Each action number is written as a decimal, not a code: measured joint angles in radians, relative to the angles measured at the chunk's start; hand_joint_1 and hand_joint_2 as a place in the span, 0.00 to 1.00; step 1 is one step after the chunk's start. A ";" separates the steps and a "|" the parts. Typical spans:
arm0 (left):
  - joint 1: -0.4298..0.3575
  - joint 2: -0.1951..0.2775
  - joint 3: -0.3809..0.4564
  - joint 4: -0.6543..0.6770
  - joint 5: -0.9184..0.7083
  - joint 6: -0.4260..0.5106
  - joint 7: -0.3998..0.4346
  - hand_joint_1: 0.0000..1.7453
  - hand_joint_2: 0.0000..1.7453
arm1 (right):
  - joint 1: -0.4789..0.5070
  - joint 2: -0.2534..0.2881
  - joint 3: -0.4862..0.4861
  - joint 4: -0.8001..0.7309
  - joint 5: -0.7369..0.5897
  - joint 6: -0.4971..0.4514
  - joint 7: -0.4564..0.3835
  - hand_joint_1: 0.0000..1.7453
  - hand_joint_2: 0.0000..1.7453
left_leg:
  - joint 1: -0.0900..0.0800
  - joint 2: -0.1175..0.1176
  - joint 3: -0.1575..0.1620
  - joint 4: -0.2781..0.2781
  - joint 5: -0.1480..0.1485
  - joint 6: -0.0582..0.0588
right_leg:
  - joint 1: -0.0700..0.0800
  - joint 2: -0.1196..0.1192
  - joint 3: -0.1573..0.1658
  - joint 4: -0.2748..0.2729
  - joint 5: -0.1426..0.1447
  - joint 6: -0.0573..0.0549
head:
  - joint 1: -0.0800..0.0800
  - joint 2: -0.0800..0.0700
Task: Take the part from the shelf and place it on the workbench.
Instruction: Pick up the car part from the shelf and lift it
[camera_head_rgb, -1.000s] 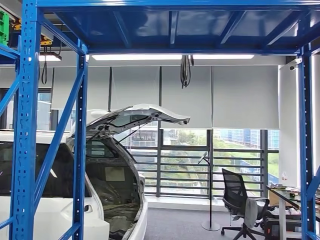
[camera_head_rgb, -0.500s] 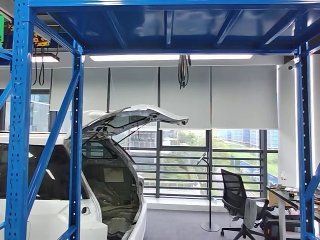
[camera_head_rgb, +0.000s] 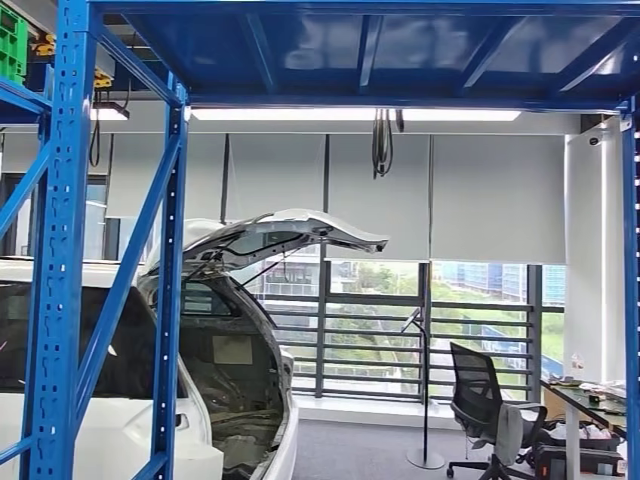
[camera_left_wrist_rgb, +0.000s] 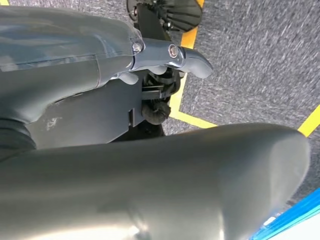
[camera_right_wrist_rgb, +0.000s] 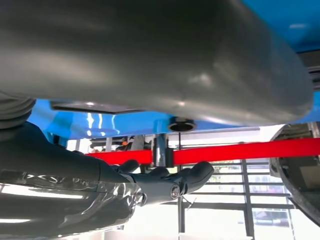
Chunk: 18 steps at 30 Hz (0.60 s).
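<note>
One blue shelf (camera_head_rgb: 59, 250) frames room.

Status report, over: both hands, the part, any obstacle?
Left hand and right hand: hold nothing seen. Part: not sighted. Ahead: blue shelf frame, white car.

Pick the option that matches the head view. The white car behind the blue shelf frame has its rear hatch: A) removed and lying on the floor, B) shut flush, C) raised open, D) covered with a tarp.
C: the white car's rear hatch is swung up above the open cargo bay, seen past the blue shelf frame.
</note>
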 joint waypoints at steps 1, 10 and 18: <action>-0.001 0.000 0.000 0.000 0.000 0.000 0.000 0.00 0.00 | -0.001 0.000 0.000 0.000 0.000 0.000 0.000 0.00 0.00 | 0.000 0.000 0.003 -0.002 -0.001 0.006 | -0.001 0.000 -0.012 0.029 -0.018 0.002 | 0.000 0.000; -0.001 -0.001 0.000 0.000 0.000 0.000 -0.001 0.00 0.00 | 0.005 -0.002 -0.002 0.002 0.000 0.000 0.000 0.00 0.00 | -0.013 -0.005 0.034 -0.003 -0.023 0.020 | 0.013 0.000 -0.064 0.068 0.032 -0.016 | 0.000 0.000; -0.001 -0.002 0.000 0.000 0.000 0.000 -0.002 0.00 0.00 | -0.002 -0.003 -0.003 0.000 0.000 0.000 0.000 0.00 0.00 | -0.011 -0.002 -0.018 0.115 -0.100 -0.011 | 0.011 -0.002 -0.023 -0.013 0.042 -0.046 | 0.000 0.000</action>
